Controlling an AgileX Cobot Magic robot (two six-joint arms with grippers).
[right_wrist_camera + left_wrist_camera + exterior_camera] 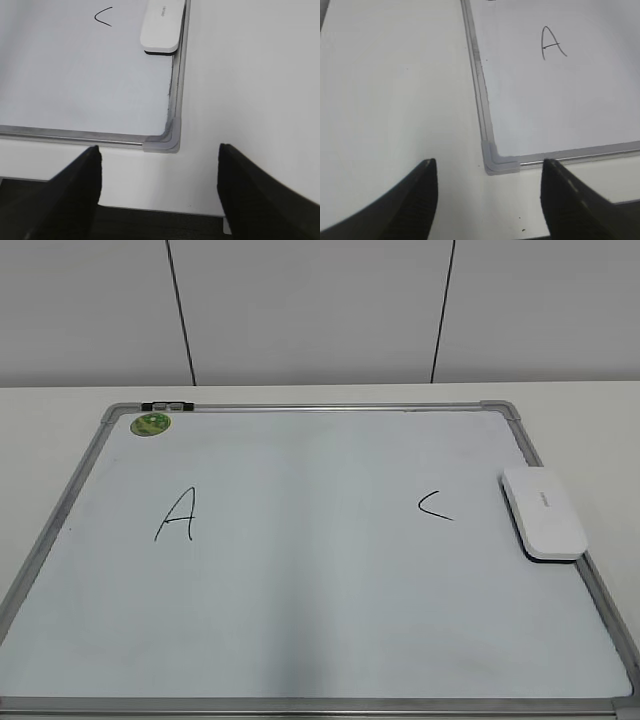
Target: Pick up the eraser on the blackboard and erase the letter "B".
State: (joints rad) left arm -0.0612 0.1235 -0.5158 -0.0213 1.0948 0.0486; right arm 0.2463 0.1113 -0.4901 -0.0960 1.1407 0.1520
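Note:
The blackboard [300, 620] is a white dry-erase board with a grey frame, lying flat on the table. The eraser [543, 511], a flat white block, lies on the board's right edge beside a handwritten "C" [435, 505]; it also shows in the right wrist view [161, 27]. A handwritten "A" [177, 515] is at the left. No letter "B" shows; the board's middle is bare. My left gripper [487, 172] is open and empty over the board's near left corner. My right gripper [159, 155] is open and empty by the near right corner. Neither gripper shows in the exterior view.
A round green sticker [151, 424] sits at the board's far left corner. The board's corner pieces [499, 161] [165, 140] lie just ahead of each gripper. The white table [60, 410] surrounds the board; its front edge [160, 207] is under my right gripper.

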